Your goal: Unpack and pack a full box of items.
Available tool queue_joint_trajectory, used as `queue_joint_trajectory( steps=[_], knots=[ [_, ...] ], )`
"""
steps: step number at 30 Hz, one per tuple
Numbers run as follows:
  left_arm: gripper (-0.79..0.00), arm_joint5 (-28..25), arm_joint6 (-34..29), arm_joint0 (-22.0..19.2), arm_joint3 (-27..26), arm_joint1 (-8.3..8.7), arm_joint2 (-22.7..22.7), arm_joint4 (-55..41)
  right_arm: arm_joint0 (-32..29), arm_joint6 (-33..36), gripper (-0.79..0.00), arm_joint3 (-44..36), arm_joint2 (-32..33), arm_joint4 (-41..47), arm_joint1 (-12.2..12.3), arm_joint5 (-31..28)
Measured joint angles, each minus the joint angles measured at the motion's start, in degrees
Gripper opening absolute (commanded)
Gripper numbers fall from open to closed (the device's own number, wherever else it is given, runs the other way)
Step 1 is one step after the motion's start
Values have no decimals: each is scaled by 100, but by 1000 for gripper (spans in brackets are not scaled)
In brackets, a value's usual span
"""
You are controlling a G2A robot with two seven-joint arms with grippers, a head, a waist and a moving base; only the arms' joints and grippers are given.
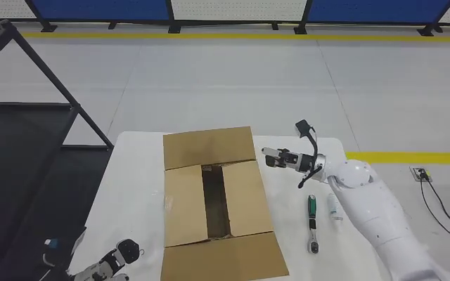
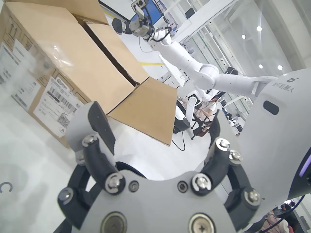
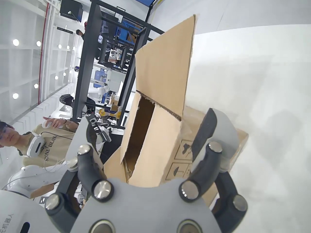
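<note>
While the cardboard box sits square in the middle of the white desk, its two side flaps lie folded in over the top with a dark slot between them. The far flap is raised and the near flap is spread outward. Printed labels cover the side wall facing the left arm.

Over by the box's far right corner, the right gripper hangs just beside the cardboard, apart from it. Its jaws are released, with nothing between them.

Down near the near left corner, the left gripper sits low over the desk, close to the box but off it. Those jaws are spread wide too, and hold nothing.

Out on the right side of the desk, apart from the box, a ratchet tool with a green-and-black handle lies lengthwise. Just beside it, a white tube lies flat.
</note>
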Motion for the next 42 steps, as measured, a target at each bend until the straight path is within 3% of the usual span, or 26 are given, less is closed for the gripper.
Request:
queue_joint_trajectory(
  steps=[7,12,18,25,32,37,42],
  knots=[
    [0,183,32,-206,38,-9,68,-96,-872,672,0,-1372,512,-208,333,618],
    [0,221,41,-273,82,-22,108,-91,-1096,916,0,-1877,539,-468,408,989],
    [0,242,139,-288,154,-47,106,-65,-1168,1173,0,-2190,490,-367,418,969],
    [0,303,230,-323,187,-75,100,-41,-1073,740,0,-2263,427,-572,390,1189],
    [0,669,1121,-289,118,-178,-47,553,-1196,-21,0,-2639,655,-106,371,1234],
    [0,853,1700,-198,40,-259,-61,942,-993,-273,0,-2797,181,146,196,1485],
    [0,893,1795,-145,23,-286,-44,1093,-907,-270,0,-2765,63,125,162,1530]
  ],
)
